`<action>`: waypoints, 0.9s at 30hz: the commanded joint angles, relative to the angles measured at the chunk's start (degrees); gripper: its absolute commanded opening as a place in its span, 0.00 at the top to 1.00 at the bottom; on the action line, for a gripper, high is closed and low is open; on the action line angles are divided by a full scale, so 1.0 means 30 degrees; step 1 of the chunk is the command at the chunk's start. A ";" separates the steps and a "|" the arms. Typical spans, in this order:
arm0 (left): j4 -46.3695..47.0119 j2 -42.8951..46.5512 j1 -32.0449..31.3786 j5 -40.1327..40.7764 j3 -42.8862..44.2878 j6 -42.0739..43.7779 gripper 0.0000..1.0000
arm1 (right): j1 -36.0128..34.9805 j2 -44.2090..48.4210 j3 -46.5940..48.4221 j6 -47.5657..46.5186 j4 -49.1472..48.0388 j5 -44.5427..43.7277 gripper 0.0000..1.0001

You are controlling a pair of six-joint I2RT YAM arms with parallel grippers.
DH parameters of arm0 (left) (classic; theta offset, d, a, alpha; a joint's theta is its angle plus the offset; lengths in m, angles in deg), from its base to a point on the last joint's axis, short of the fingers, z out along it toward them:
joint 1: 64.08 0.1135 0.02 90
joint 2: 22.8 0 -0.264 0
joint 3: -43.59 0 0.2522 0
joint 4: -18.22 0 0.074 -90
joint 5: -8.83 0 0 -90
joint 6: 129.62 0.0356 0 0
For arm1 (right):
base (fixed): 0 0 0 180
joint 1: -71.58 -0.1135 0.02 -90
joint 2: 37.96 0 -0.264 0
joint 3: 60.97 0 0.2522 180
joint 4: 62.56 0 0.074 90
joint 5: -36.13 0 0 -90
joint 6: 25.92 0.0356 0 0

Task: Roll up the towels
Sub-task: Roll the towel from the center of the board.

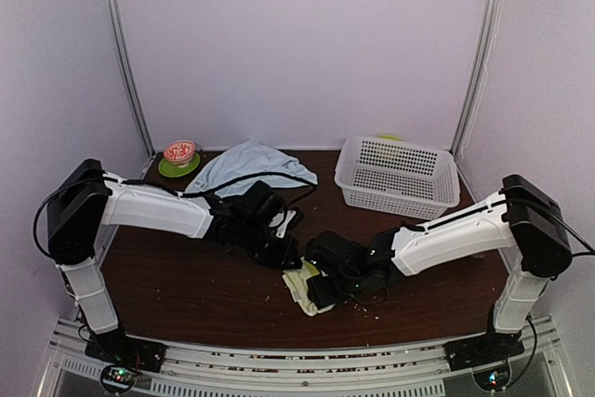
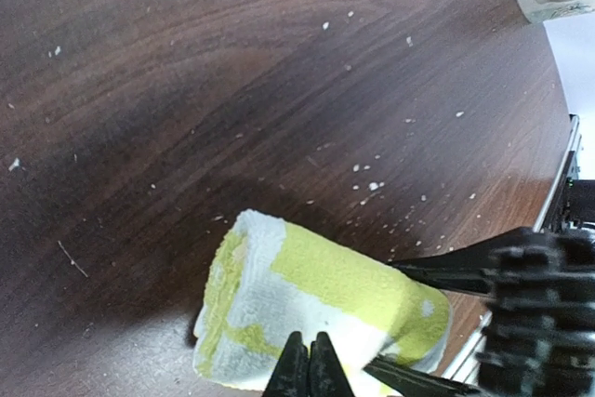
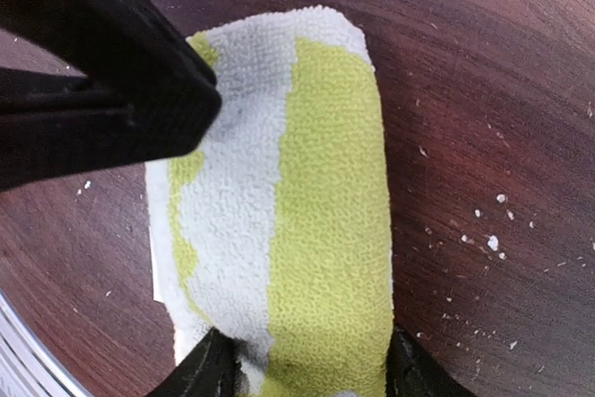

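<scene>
Green towel [image 1: 302, 284]: rolled into a short fat bundle on the counter [image 1: 186, 285], lying between the two pincers.
Right pincer [image 3: 311, 369]: jaws apart, one finger on each flank of the roll's end; the cloth there looks cradled, not squeezed.
Left pincer [image 2: 309, 360]: jaws together, the tips hovering above the roll's long edge, across from the right pincer.
Why so: the joined tips are clear of the roll and pin nothing, while the straddling fingers stop it from turning sideways.
Towel to pincer: the roll runs straight out from between the right fingers, under the left tips.
Blue towel [image 1: 249, 165]: crumpled and unrolled, well beyond the left pincer, far from both.
</scene>
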 commanded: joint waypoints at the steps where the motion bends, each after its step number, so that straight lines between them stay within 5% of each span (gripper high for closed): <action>1: 0.0737 -0.1195 0.0099 -0.0262 -0.0118 -0.0247 1.00 | -0.0221 -0.0544 0.0027 0.0155 0.1128 -0.0529 0.45; 15: 0.1929 -0.2491 0.0319 0.0221 -0.1468 -0.0497 1.00 | 0.1273 0.3522 -0.1330 0.0916 -0.0253 0.4094 0.25; 27: 0.2481 -0.2068 0.0319 0.0453 -0.2654 -0.0618 1.00 | 0.4319 0.1575 -0.2866 0.1655 -0.4530 0.8951 0.22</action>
